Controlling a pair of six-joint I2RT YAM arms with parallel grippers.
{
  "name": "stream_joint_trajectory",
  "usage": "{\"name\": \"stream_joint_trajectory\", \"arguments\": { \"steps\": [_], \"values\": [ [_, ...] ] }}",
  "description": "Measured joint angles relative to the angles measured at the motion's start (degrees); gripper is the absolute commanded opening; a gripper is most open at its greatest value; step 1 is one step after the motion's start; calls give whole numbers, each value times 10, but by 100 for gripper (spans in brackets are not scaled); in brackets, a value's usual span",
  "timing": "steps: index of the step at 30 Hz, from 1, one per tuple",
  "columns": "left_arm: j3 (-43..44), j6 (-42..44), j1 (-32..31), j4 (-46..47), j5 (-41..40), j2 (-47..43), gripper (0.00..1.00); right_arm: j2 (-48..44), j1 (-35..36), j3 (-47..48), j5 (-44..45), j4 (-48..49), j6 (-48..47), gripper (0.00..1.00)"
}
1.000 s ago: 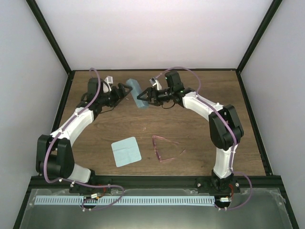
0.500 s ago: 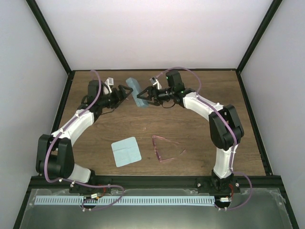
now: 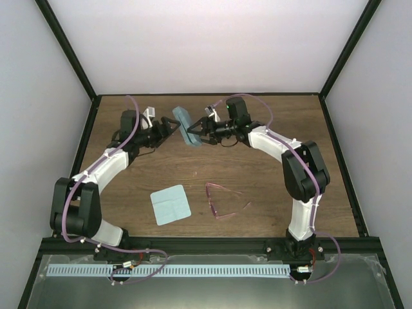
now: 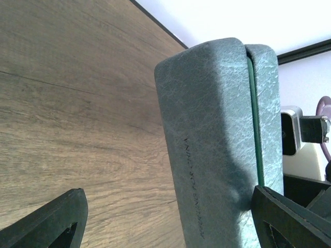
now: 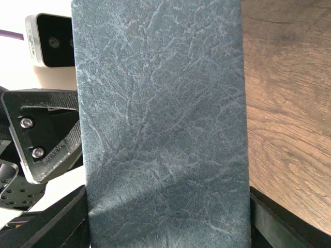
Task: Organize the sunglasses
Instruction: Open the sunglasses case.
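Note:
The pink-red sunglasses (image 3: 222, 201) lie on the table at the near middle with their temple arms spread. The grey-blue case (image 3: 187, 127) is held up at the back middle, shut, with a thin green seam showing in the left wrist view (image 4: 217, 124). My right gripper (image 3: 200, 131) is shut on the case, which fills the gap between its fingers (image 5: 165, 129). My left gripper (image 3: 170, 124) is open on the case's left side. Its right finger (image 4: 295, 217) is against the case and its left finger (image 4: 46, 225) stands well apart.
A pale blue square cloth (image 3: 171, 204) lies flat left of the sunglasses. The wooden table (image 3: 270, 193) is bounded by a black frame and white walls. The left arm's wrist camera (image 5: 49, 41) shows just behind the case.
The case is still in the right gripper. The left gripper has moved down a little. Sunglasses and cloth have not moved.

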Motion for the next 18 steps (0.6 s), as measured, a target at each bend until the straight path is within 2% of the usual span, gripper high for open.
{"name": "stream_joint_trajectory", "arguments": {
  "steps": [10,14,18],
  "values": [
    [-11,12,0,24,-1,16,88,0,-8,-2,0,1,15,47],
    [-16,19,0,-8,-7,39,88,-9,-10,2,-15,22,5,47],
    [-17,21,0,-38,-9,45,88,-10,-9,40,-10,-19,-34,48]
  ]
}}
